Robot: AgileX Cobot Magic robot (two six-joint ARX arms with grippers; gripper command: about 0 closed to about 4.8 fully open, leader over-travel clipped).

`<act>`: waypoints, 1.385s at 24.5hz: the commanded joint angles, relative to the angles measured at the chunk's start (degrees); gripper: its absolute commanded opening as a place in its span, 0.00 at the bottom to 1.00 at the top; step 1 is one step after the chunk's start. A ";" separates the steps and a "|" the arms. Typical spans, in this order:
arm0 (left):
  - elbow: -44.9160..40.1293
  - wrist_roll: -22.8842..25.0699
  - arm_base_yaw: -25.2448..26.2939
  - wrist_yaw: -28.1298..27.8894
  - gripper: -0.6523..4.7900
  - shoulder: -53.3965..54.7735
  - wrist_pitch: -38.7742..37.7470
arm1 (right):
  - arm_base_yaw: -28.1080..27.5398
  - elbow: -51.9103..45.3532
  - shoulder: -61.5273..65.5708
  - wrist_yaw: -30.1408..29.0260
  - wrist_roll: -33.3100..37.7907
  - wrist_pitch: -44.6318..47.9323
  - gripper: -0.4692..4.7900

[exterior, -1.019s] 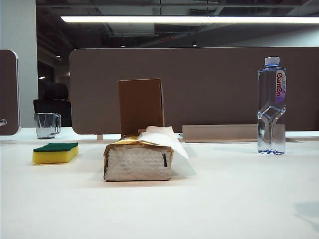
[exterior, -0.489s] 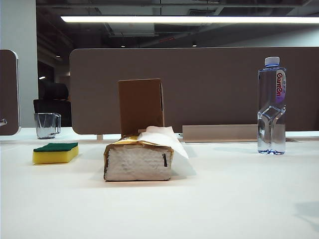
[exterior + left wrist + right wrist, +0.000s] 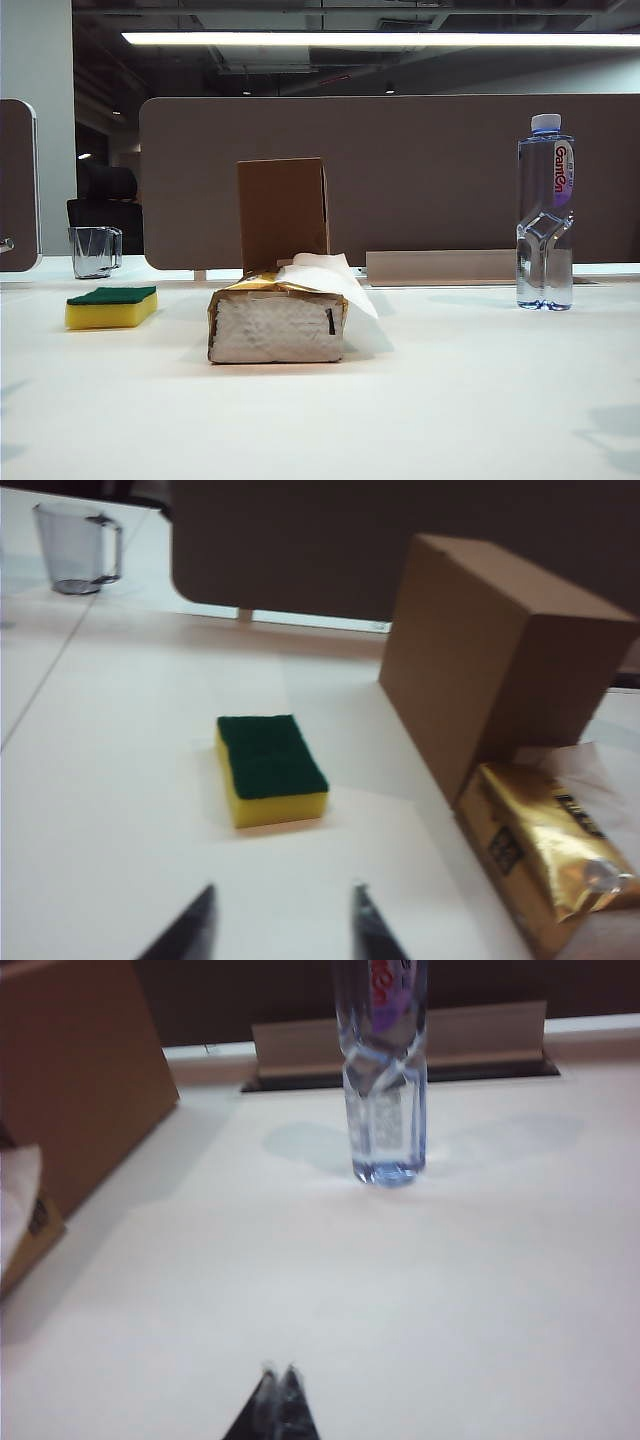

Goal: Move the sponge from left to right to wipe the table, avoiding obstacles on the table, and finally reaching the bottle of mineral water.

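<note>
We find the sponge lying flat on the table at the left side of the exterior view, green layer up, untouched by either gripper. Behind it, farther back, stands a clear mug. Near the middle lies the tissue pack, one white sheet sticking out of its top toward the right. The cardboard box stands upright directly behind the pack. The bottle stands upright at the right, well apart from the pack, white cap on. A brown partition runs across the back.

Neither arm shows in the exterior view.

In the left wrist view, the left gripper hangs above the table short of the sponge; its two dark fingertips stand apart with bare table between them, holding nothing. The box and the gold pack lie beside the sponge, apart from it; pack and box appear to touch. The mug is far beyond.

In the right wrist view, the right gripper has its tips pressed together, empty, over bare table. The bottle stands well ahead of it, the box off to one side.
</note>
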 commanded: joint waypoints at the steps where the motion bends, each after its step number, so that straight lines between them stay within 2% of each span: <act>1: 1.51 -4.17 -0.02 1.03 0.60 0.04 0.74 | 0.02 2.54 0.00 -0.79 2.03 1.09 0.18; 3: 2.16 -5.97 -0.02 2.08 0.69 0.04 0.72 | 0.04 4.20 0.00 -0.79 4.50 1.11 0.23; 6: 4.07 -6.88 -0.02 4.83 0.69 0.04 -0.79 | 0.04 7.41 0.00 -0.59 9.22 1.11 0.38; 9: 6.71 -7.54 -0.02 5.92 0.70 0.07 -2.08 | 0.04 10.43 0.02 -0.61 9.70 1.01 0.41; 12: 8.35 -8.07 -0.02 8.00 0.80 0.07 -2.21 | 0.04 12.28 0.02 -0.66 10.16 1.01 0.50; 14: 9.20 -9.90 -0.02 9.90 0.82 0.07 -2.29 | 0.04 13.51 0.04 -0.66 12.52 1.01 0.57; 15: 9.53 -11.56 -0.02 9.97 0.82 0.07 -2.29 | 0.02 14.58 0.44 -0.74 15.06 0.92 0.64; 17: 10.14 -15.12 -0.02 10.86 0.83 0.07 -2.23 | 0.04 16.31 1.53 -1.09 17.18 0.50 0.66; 18: 10.78 -16.46 -0.02 11.76 0.87 0.20 -2.27 | 0.02 17.64 2.99 -2.99 17.22 0.37 0.66; 20: 11.54 -16.44 -0.02 12.57 0.88 0.39 -2.29 | 0.04 19.26 5.22 -4.68 17.22 0.17 0.66; 23: 12.70 -16.28 0.00 12.28 1.00 0.79 -2.27 | 0.04 22.01 9.35 -7.69 17.25 0.17 0.68; 25: 14.51 -16.31 0.00 13.20 1.00 2.93 -2.03 | 0.04 25.97 15.04 -9.99 17.20 -0.02 0.68; 31: 24.96 -14.69 0.00 16.20 1.00 19.17 -1.84 | 0.04 34.34 25.62 -12.72 17.16 -1.51 0.68; 34: 29.40 -14.34 0.02 19.19 1.00 29.40 -1.73 | 0.04 35.93 28.68 -16.22 17.38 -1.84 0.68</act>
